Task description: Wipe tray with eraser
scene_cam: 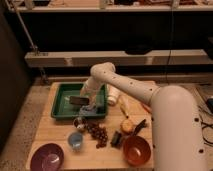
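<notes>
The wiping step looks to be in hand: the claw (84, 98) is down inside the shallow green plastic tray (62, 104), near its middle, with the eraser (77, 100), a small dark flat block, right at its tip. Whether the claw pinches it I cannot tell. Next, I judge, come flat strokes across the smooth floor, kept within the raised rim. The tray sits on the pale wooden surface (55, 132), behind a round purple bowl (47, 157).

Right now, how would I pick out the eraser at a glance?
Find the wooden table, then the green tray at its back left. The eraser is at the gripper inside the tray: a small, flat, dark block, unlike the white bottle outside the rim.
</notes>
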Available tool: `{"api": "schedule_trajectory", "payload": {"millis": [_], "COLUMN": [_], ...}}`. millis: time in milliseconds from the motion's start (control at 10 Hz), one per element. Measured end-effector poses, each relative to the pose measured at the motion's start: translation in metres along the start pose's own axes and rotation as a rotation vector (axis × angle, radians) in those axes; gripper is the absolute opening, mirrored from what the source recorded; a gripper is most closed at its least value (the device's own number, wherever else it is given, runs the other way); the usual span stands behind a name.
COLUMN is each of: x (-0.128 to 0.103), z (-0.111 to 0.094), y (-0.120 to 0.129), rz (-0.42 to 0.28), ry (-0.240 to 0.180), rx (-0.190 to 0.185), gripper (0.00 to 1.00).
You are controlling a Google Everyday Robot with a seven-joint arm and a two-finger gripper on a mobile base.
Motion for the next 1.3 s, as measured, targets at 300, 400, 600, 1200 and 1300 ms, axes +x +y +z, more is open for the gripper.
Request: {"api": "schedule_trajectory", "payload": {"millis": [300,400,600,1200,1300], "x": [0.051,0.065,0.092,0.06,0.046], "z": [-0.018,-0.017,-0.01,0.04,0.043], "y": [0.005,0.0,-0.021,-0.09,-0.09], "rz": [0.052,0.065,0.092,0.029,0.008], "ry": [0.056,0.073,0.099,0.068,0.055], "rx": [0.001,0.0,0.003,-0.028,-0.034], "gripper": [0.0,0.0,0.0,0.0,0.0]}}
